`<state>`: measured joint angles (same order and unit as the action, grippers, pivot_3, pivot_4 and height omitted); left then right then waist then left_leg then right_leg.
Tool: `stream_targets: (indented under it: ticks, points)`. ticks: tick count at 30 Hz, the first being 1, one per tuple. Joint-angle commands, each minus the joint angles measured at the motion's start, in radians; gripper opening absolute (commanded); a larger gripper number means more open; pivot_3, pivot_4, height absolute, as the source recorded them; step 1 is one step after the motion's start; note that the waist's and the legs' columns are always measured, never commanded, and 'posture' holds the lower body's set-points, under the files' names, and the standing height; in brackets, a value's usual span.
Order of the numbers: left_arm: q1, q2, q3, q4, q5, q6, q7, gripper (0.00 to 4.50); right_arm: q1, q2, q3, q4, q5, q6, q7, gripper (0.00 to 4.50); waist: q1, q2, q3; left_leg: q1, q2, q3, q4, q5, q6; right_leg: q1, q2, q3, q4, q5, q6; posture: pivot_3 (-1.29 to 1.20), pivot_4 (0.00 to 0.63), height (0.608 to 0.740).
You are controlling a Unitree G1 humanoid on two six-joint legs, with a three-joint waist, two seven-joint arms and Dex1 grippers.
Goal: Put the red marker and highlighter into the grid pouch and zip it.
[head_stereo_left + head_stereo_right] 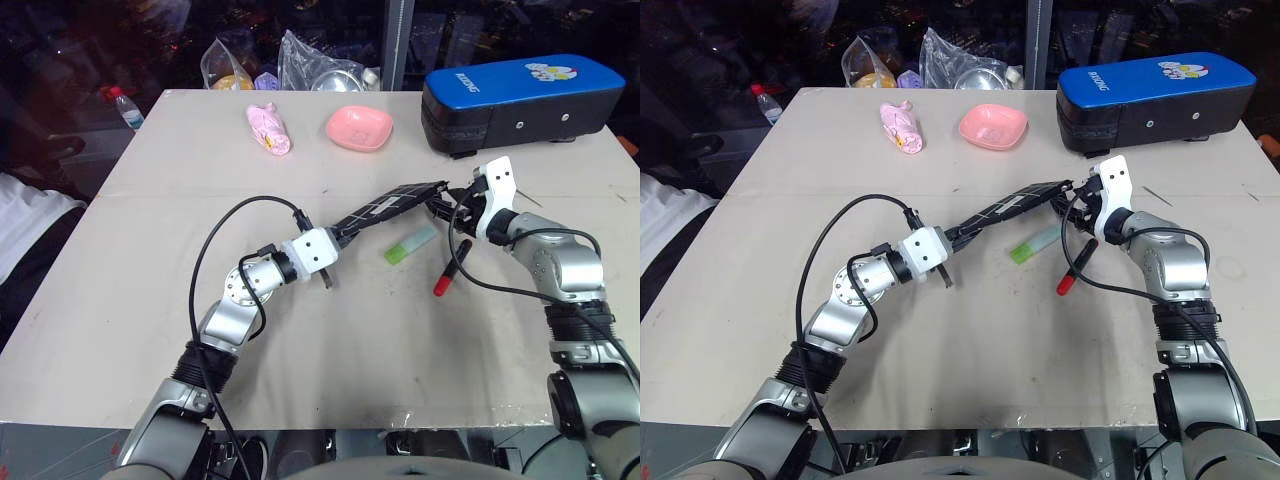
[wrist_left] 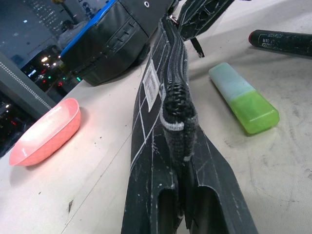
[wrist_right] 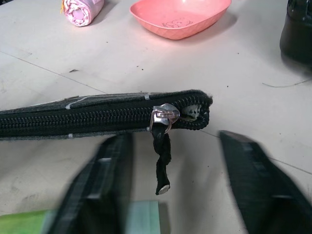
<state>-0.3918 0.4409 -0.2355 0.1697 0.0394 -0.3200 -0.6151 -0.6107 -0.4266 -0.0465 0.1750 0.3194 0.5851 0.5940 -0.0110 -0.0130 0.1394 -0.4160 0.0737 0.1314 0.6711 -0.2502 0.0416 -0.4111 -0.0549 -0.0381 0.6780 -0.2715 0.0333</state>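
Holding item: grid pouch (image 1: 385, 208), pinched at its near end by left gripper (image 2: 185, 214), long axis running toward two o'clock; zipper pull cord (image 3: 162, 161) hangs at far end between spread fingers of right gripper (image 1: 452, 205), the nearer arm; highlighter (image 1: 411, 244) and red marker (image 1: 451, 270) lie on table (image 1: 150, 300) at six to seven o'clock of the pull

The table (image 1: 150, 300) has a pale beige top with scuffs and a faint seam line. Landmark: the pink bowl (image 1: 359, 128), resting near the far edge. Beside it, toward the robot's left, lies a pink wrapped bundle (image 1: 269, 129). Toward the robot's right of the bowl stands a black case with a blue top (image 1: 520, 100). Nearer the robot than the bowl lies the highlighter (image 1: 410, 245), flat on the surface, and just to its right the red marker (image 1: 450, 270), red end pointing toward the robot.
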Motion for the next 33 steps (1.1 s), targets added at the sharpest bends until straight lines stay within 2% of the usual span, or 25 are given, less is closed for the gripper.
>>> stream_targets:
  ticks: [1,3,4,19,33]
  points:
    - [-0.006,-0.004,0.023,-0.014,0.0,-0.012,0.005,0.0,-0.015,-0.016,-0.006,-0.026,-0.007,-0.024,0.014,0.93,0.0,0.0,0.0,0.0,0.0,0.0,0.0,0.0,0.0,0.0,0.0,0.0,0.0,0.0,0.0,0.0,0.15,0.74]
    - [-0.003,-0.004,0.023,-0.012,0.001,-0.013,0.006,0.0,-0.014,-0.018,-0.009,-0.031,-0.008,-0.023,0.016,0.11,0.0,0.0,0.0,0.0,0.0,0.0,0.0,0.0,0.0,0.0,0.0,0.0,0.0,0.0,0.0,0.0,0.15,0.74]
    - [-0.003,-0.004,0.023,-0.012,0.001,-0.012,0.007,0.0,-0.013,-0.02,-0.01,-0.036,-0.008,-0.02,0.017,0.04,0.0,0.0,0.0,0.0,0.0,0.0,0.0,0.0,0.0,0.0,0.0,0.0,0.0,0.0,0.0,0.0,0.15,0.74]
    - [-0.007,-0.03,0.024,0.007,0.019,-0.006,0.037,0.0,0.03,-0.101,0.097,-0.172,-0.044,0.006,0.116,0.04,0.0,0.0,0.0,0.0,0.0,0.0,-0.001,0.0,0.0,0.0,0.0,0.0,0.0,0.0,0.0,0.0,0.15,0.74]
    - [-0.014,-0.041,0.026,0.017,0.029,-0.009,0.051,0.0,0.042,-0.123,0.145,-0.235,-0.042,0.027,0.181,0.04,0.001,0.0,0.0,0.0,0.0,0.0,0.0,0.0,0.0,0.0,0.0,0.0,0.0,0.0,0.0,0.0,0.15,0.74]
